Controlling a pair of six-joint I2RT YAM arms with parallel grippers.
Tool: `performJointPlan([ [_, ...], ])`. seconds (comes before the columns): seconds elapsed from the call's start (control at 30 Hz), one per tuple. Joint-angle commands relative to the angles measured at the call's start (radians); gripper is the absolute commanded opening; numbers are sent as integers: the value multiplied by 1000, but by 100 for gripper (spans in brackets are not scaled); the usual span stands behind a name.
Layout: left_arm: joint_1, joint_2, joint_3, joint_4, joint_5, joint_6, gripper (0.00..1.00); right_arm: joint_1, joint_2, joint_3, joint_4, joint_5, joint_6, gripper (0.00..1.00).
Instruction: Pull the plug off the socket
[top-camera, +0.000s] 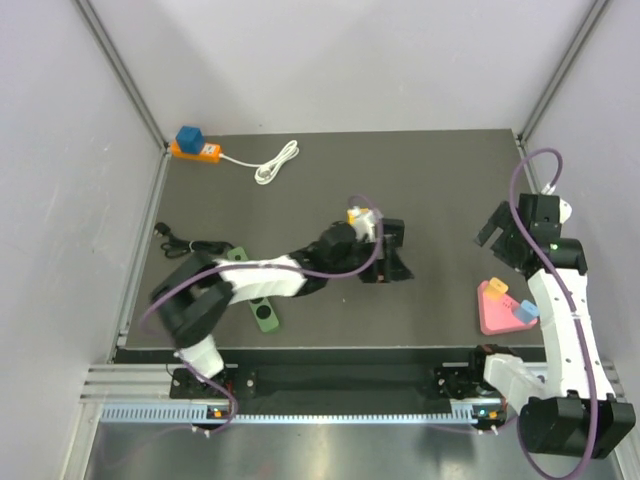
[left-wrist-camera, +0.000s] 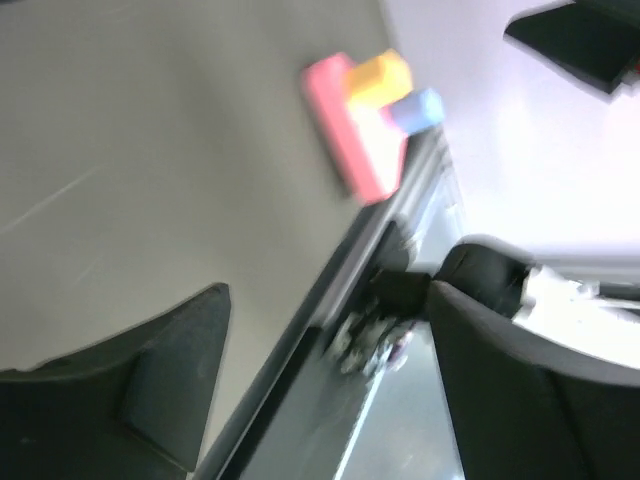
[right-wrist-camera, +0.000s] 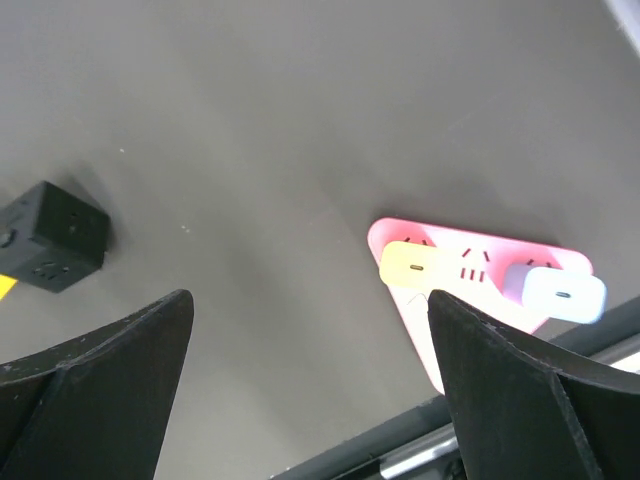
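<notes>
A pink triangular socket (top-camera: 495, 312) lies at the mat's right front with a yellow plug (top-camera: 495, 289) and a pale blue plug (top-camera: 528, 310) in it. My right gripper (top-camera: 497, 236) hovers open just behind it. In the right wrist view the pink socket (right-wrist-camera: 445, 240), yellow plug (right-wrist-camera: 412, 265) and blue plug (right-wrist-camera: 562, 293) lie by the right finger, and the right gripper (right-wrist-camera: 308, 300) holds nothing. My left gripper (top-camera: 392, 252) is open mid-mat. Its blurred view shows the left gripper (left-wrist-camera: 330, 300) empty, the socket (left-wrist-camera: 345, 140) far ahead.
An orange socket strip (top-camera: 200, 152) with a blue plug (top-camera: 188, 136) and white cable (top-camera: 277, 162) lies back left. A green power strip (top-camera: 263, 313) with black cable lies front left. A black cube (right-wrist-camera: 52, 237) sits on the mat.
</notes>
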Motion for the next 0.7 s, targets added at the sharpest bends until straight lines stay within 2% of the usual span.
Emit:
performJointPlan([
  [0.0, -89, 222, 202, 332, -17, -159, 79, -1, -17, 113, -99, 42, -3, 100],
  [0.07, -141, 365, 273, 389, -12, -218, 75, -1, -18, 154, -108, 39, -9, 100],
  [0.13, -181, 474, 373, 402, -22, -239, 75, -1, -11, 182, -114, 39, -25, 100],
  [0.23, -221, 574, 471, 400, -37, -252, 75, -1, 0, 237, -123, 32, -40, 100],
  [0.4, -258, 637, 549, 320, -106, -235, 75, -1, -12, 277, -117, 24, -66, 99],
  [0.5, -284, 697, 612, 300, -98, -262, 75, -1, -19, 271, -99, 19, -77, 100],
  [0.67, -304, 778, 640, 354, -89, -316, 74, 0, -25, 259, -69, -5, -81, 100],
])
